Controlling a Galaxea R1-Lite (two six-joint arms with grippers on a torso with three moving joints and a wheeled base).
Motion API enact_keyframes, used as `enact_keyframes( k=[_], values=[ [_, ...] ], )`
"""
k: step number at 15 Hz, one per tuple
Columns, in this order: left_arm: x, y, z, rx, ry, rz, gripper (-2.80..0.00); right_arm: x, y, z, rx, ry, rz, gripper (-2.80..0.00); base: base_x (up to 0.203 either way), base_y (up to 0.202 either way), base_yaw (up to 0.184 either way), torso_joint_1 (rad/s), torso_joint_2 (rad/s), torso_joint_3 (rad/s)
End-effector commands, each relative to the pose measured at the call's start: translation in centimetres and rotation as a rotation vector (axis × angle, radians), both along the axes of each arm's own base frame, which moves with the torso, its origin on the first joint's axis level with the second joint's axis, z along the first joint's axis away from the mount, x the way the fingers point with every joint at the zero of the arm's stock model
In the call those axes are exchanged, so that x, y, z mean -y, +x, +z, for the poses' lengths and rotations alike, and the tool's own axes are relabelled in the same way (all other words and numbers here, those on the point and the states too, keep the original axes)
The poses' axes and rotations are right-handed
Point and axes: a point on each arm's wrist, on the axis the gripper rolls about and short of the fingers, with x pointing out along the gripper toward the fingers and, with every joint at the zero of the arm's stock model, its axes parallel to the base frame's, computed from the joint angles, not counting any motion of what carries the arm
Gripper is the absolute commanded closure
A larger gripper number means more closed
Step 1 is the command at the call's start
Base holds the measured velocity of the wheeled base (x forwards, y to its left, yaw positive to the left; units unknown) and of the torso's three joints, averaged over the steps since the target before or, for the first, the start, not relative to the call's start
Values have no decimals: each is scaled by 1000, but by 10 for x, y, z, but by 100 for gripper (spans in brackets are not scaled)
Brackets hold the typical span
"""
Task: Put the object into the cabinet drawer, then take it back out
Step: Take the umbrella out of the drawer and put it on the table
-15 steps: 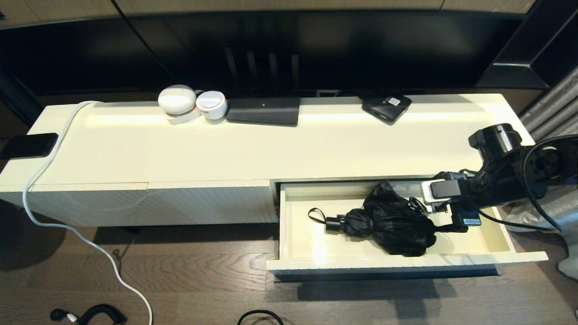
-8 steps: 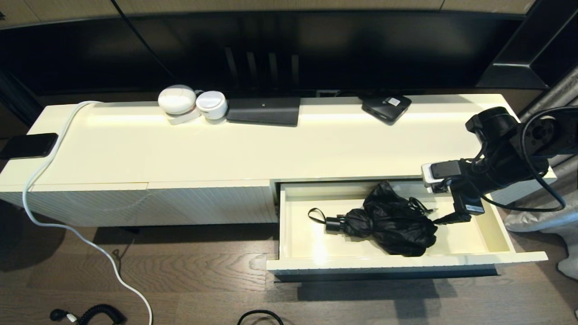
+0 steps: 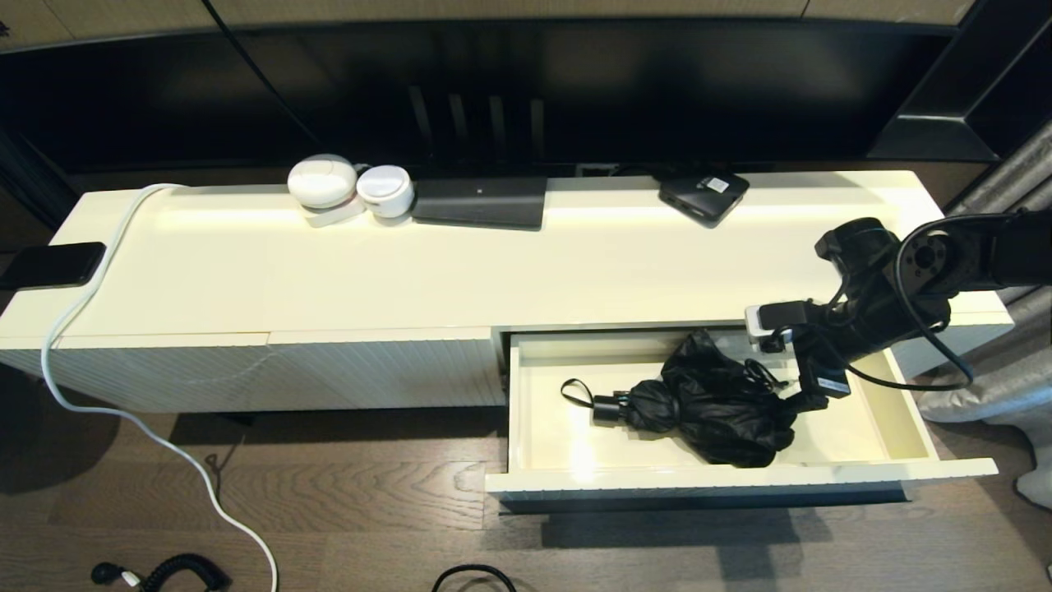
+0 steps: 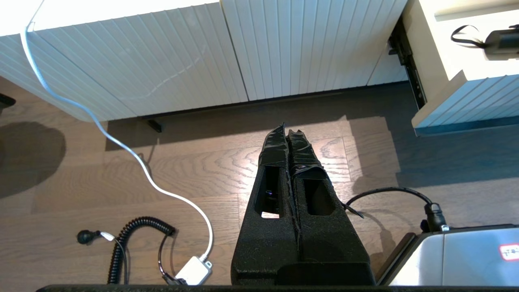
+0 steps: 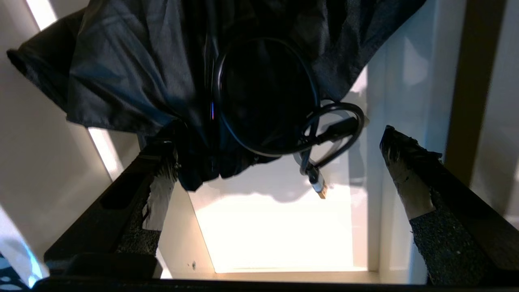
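Here, in the head view, the drawer (image 3: pixel 896 427) stands pulled out from the right part of a long cream cabinet (image 3: pixel 493 263), its front toward the near side. Inside lies a folded black umbrella (image 3: pixel 715 403), its long axis running left to right: the stubby handle with a wrist loop points left, and the crumpled, glossy canopy bulges toward the right. The drawer's inside is smooth and cream; the closed panels to its left are vertically ribbed. The right gripper (image 3: pixel 801 400) reaches down into the drawer just beside the umbrella's right end. On the cabinet's far edge sit two rounded white gadgets (image 3: pixel 349 191), a flat dark slab (image 3: pixel 481 201) and a small black box (image 3: pixel 703 196); a phone (image 3: pixel 51 265) lies on the left end. A white cable (image 3: pixel 123 419) drops from the top to the wooden floor (image 3: pixel 329 493).

In the left wrist view, the left gripper (image 4: pixel 288 136) hangs over the floor in front of the ribbed panels, its taped black fingers pressed together on nothing. A coiled black cord (image 4: pixel 129 239) and a white plug lie nearby.

In the right wrist view, the right gripper's fingers (image 5: pixel 409 178) are spread wide. One finger touches or sits under the canopy's edge, the other is clear of it near the drawer wall. A looped black cable ending in a small metal plug (image 5: pixel 318 184) hangs across the fabric between them.
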Motion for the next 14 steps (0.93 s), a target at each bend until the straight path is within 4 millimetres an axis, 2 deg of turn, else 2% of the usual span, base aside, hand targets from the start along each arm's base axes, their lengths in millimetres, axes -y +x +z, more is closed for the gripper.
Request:
enact_keyframes(
  k=[1,8,14],
  values=[
    [0,0,0,0,1,0,0,-1,5,-9,-23,3,0,-280,0,0,0,0,0,0],
    [0,0,0,0,1,0,0,-3,17,-18,-21,12,4,-280,0,0,0,0,0,0],
    [0,0,0,1,1,1,0,-2,32,-10,35,12,3,-280,0,0,0,0,0,0]
  ],
)
